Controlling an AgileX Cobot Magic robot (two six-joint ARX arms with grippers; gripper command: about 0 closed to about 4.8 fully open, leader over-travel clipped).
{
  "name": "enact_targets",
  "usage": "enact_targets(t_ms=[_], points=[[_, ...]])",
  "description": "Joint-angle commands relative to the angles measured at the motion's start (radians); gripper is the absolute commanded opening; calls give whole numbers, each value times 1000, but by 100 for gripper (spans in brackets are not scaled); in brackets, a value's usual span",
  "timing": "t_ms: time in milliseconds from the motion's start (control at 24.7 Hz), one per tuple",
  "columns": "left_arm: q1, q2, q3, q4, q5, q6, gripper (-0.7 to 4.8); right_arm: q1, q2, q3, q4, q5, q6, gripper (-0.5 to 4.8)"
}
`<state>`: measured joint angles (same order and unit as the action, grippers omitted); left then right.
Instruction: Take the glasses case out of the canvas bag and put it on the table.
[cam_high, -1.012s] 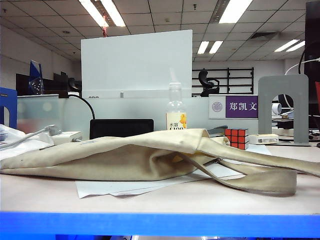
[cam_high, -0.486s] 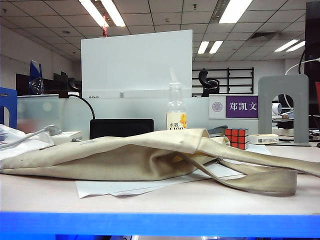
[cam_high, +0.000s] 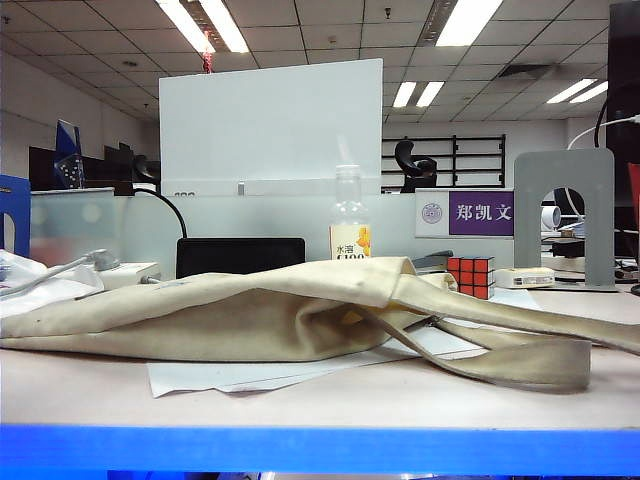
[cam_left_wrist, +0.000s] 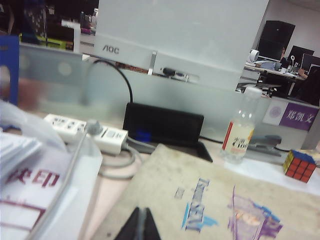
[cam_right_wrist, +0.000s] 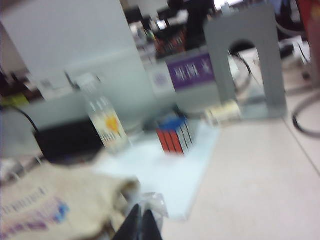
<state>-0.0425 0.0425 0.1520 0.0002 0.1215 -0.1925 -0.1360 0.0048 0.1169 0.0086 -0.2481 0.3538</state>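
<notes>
The canvas bag (cam_high: 230, 315) lies flat and slumped across the table (cam_high: 350, 395), its long straps (cam_high: 520, 360) trailing to the right. The glasses case is hidden; no blue case shows in any view. Neither gripper appears in the exterior view. In the left wrist view my left gripper (cam_left_wrist: 141, 226) is shut and empty, hovering over the canvas bag (cam_left_wrist: 210, 200) near its blue-purple logo (cam_left_wrist: 250, 217). In the blurred right wrist view my right gripper (cam_right_wrist: 141, 222) is shut, by the edge of the canvas bag (cam_right_wrist: 45, 210), with a crumpled clear scrap (cam_right_wrist: 151, 202) just beyond its tips.
White paper sheets (cam_high: 250, 375) lie under the bag. Behind it stand a clear bottle (cam_high: 350, 225), a Rubik's cube (cam_high: 471, 276), a black box (cam_high: 240, 255) and a grey bookend (cam_high: 565, 215). A power strip (cam_left_wrist: 85, 132) and papers sit at the left.
</notes>
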Motion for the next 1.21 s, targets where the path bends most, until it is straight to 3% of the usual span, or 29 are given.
enact_targets(t_ms=[40, 202, 486, 688, 810, 891, 972, 1215], points=[[2, 107, 99, -11, 6, 21, -5, 0, 6, 63, -29, -6, 16, -8], [3, 277, 241, 18, 7, 34, -5, 0, 16, 160, -82, -31, 18, -8], [3, 640, 584, 45, 22, 144, -5, 0, 16, 347, -224, -50, 81, -8], [2, 838, 786, 48, 124, 111, -4, 0, 16, 508, -340, -51, 108, -8], [2, 925, 874, 45, 215, 11, -5, 0, 21, 596, -439, -71, 171, -8], [1, 985, 943, 9, 268, -43, -5, 0, 34, 657, -531, -105, 170, -8], [-3, 1035, 1018, -69, 341, -47, -5, 0, 51, 710, -616, -158, 163, -8], [-180, 1170, 1202, -370, 362, 100, -5, 0, 130, 792, -773, -378, 117, -8]])
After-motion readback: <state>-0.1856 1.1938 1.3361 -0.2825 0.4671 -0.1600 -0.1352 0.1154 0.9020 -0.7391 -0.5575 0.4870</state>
